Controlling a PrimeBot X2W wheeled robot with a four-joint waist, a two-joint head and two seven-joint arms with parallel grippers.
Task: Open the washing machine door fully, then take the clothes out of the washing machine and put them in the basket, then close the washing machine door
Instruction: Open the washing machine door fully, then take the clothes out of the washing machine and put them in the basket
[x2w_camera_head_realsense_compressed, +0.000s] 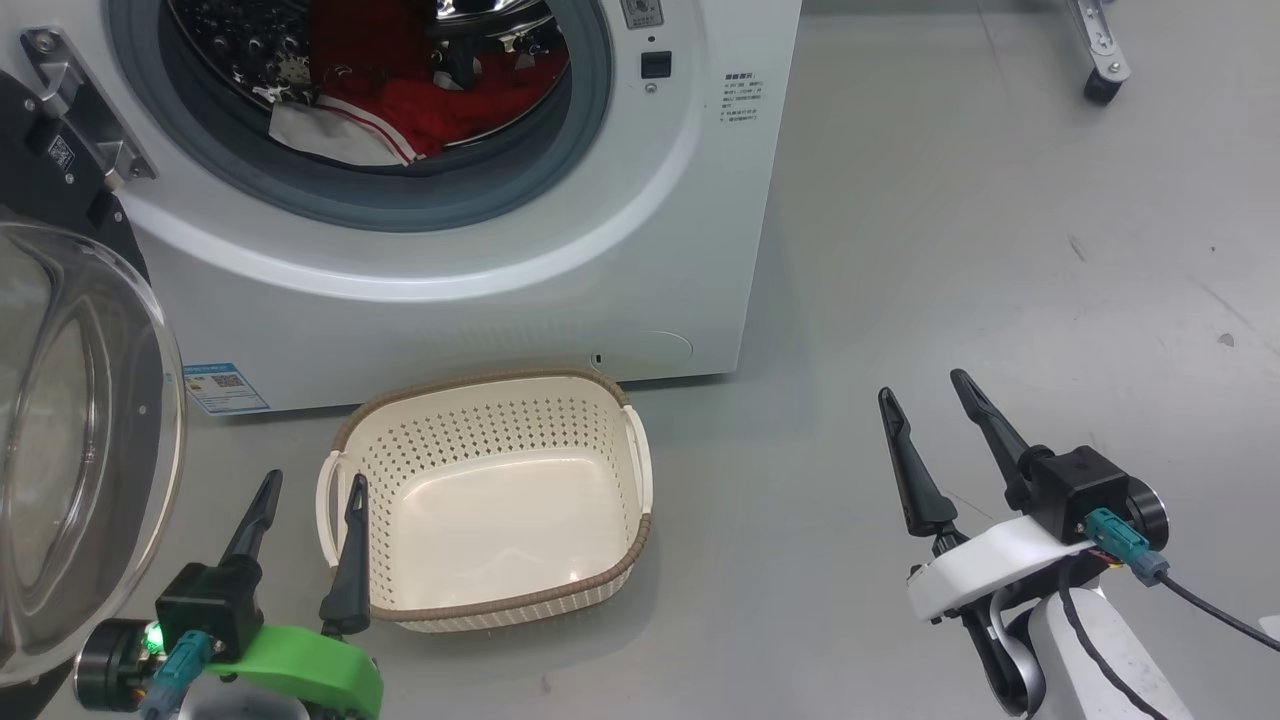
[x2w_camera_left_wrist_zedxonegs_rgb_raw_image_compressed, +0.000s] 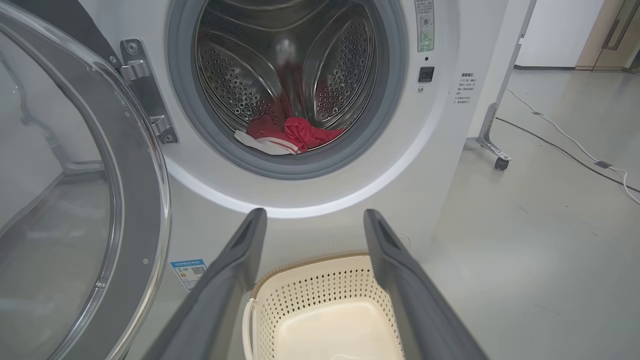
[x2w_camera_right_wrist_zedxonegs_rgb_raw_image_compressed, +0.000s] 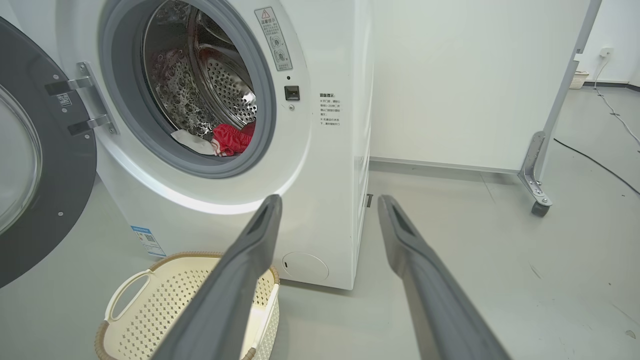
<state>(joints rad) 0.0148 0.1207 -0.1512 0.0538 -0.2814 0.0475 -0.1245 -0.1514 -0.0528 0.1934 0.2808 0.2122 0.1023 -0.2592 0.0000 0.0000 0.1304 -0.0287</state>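
Note:
The white washing machine stands ahead with its round glass door swung open to the left on a metal hinge. Red and white clothes lie at the bottom of the steel drum, near its grey rubber ring; they show too as clothes and clothes. The cream basket sits on the floor in front of the machine with nothing in it. My left gripper hangs open by the basket's left handle. Well to the right of the basket, my right gripper is open above bare floor.
A wheeled metal stand leg is at the far right beside the machine. A cable runs across the grey floor beyond it. The open door juts out on my left side.

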